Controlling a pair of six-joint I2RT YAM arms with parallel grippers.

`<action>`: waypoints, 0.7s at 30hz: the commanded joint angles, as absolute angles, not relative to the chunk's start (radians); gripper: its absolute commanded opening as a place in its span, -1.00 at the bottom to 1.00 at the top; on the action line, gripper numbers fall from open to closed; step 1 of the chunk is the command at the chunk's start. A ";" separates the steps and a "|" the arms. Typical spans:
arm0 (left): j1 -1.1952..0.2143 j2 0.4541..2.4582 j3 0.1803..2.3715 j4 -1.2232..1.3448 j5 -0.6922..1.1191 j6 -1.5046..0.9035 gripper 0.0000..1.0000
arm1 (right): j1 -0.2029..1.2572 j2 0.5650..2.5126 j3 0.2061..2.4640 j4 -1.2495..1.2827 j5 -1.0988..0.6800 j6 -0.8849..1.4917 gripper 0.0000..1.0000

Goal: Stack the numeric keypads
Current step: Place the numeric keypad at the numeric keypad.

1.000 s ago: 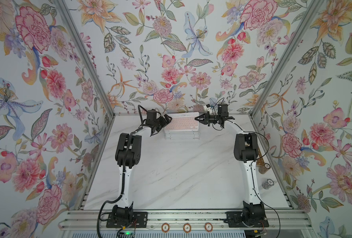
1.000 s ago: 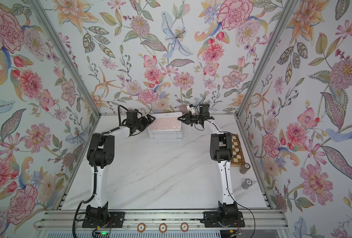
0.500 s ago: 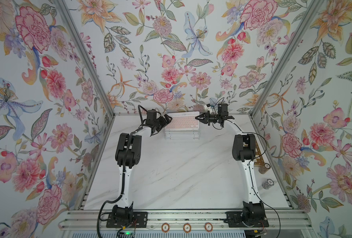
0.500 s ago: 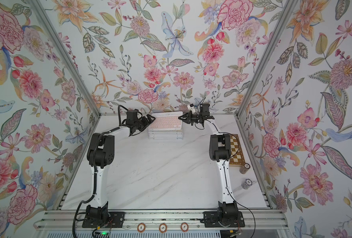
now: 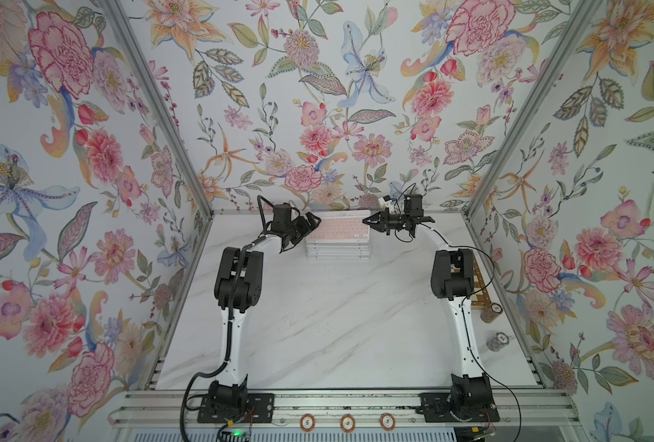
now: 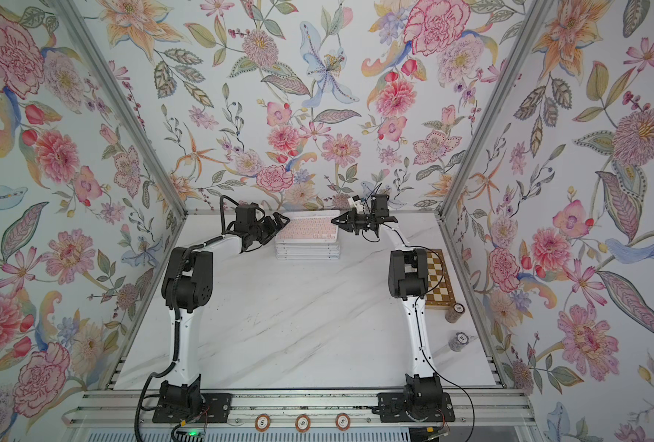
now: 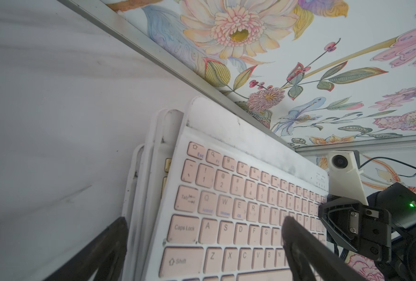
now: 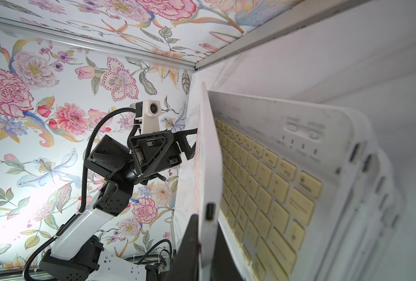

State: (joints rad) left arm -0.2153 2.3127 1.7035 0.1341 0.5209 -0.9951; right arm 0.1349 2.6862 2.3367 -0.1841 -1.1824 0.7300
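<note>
Top keypad (image 5: 336,229): pastel pink keys, white frame, with grey scuffs along the frame in the left wrist view. Keypad beneath (image 8: 263,182): pale yellow keys, white frame. Table (image 5: 336,325): white marble with thin grey veins. Walls (image 5: 317,95): pale ground; floral print in pink, orange, lilac and blue, with green leaves. Chessboard (image 6: 438,279): brown and cream checks. Arms (image 5: 233,336): white links, black joints. Discs (image 5: 347,423) on the front rail: orange rims, white centres.

Marble table (image 5: 336,329): keypad stack (image 5: 338,252), chessboard (image 6: 438,283), chip stacks (image 6: 454,312).
</note>
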 commanded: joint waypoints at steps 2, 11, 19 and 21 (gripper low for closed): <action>-0.228 2.231 1.685 0.144 0.540 -1.007 0.99 | 0.133 2.718 2.372 -0.186 -1.200 0.719 -0.78; -0.238 2.208 1.669 0.145 0.544 -1.011 0.99 | 0.136 2.733 2.384 -0.198 -1.196 0.709 -0.77; -0.240 2.204 1.654 0.140 0.544 -1.000 0.99 | 0.139 2.750 2.404 -0.206 -1.194 0.706 -0.77; -0.241 2.203 1.654 0.137 0.546 -1.000 0.99 | 0.139 2.752 2.403 -0.213 -1.191 0.701 -0.77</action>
State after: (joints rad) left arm -0.2359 2.2436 1.6646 0.1341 0.5213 -1.0061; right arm 0.1352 2.7384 2.3749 -0.2008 -1.1824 0.7292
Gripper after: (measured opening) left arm 0.994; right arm 0.115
